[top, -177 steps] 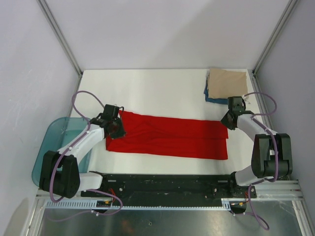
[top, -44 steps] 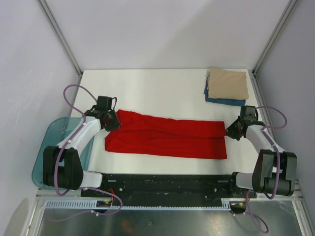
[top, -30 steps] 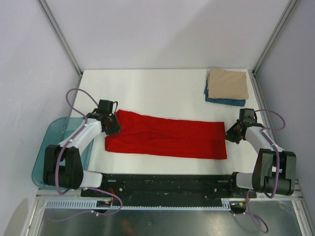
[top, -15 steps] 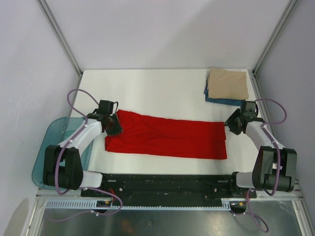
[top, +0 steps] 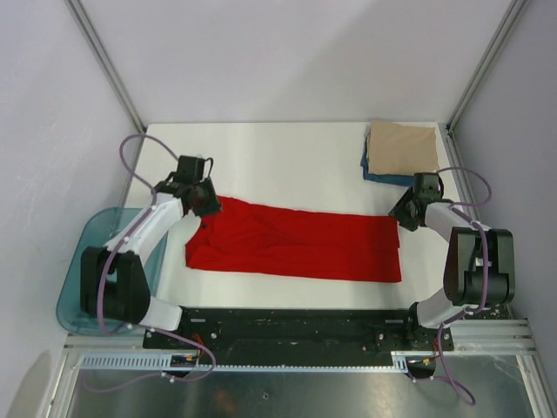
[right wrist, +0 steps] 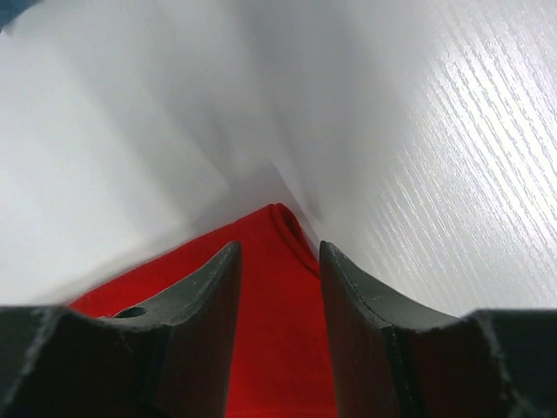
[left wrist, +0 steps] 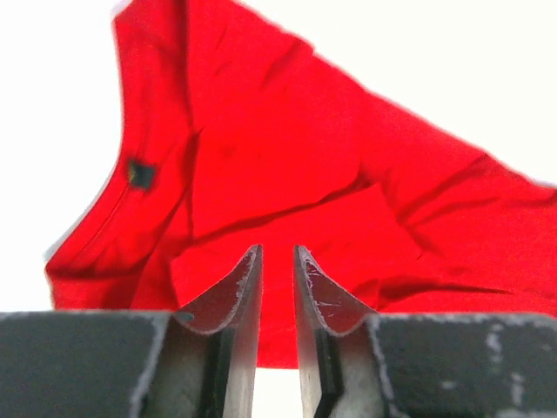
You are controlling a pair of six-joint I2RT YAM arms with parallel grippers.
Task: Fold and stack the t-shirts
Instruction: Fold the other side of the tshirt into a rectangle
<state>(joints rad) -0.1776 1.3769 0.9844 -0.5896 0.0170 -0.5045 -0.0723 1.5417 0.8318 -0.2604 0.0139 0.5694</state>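
Left wrist view: left hand [left wrist: 277, 252] slightly parted, empty, by red t-shirt [left wrist: 287, 157]; neck tag [left wrist: 141, 172] unreadable; right hand [right wrist: 278, 248] parted, empty.

Left tool [top: 209, 207] and right tool [top: 402, 216] released red shirt [top: 296, 248].

The left arm [top: 148, 231] rises from its base at lower left and leans rightward. The left claw [top: 207, 202] sits at middle left of the overhead view, its tips a narrow slit apart and gripping nothing. The right arm [top: 466, 252] folds up from lower right. The right claw [top: 402, 214] sits at middle right and points left, its tips spread wider with nothing pinched between them.
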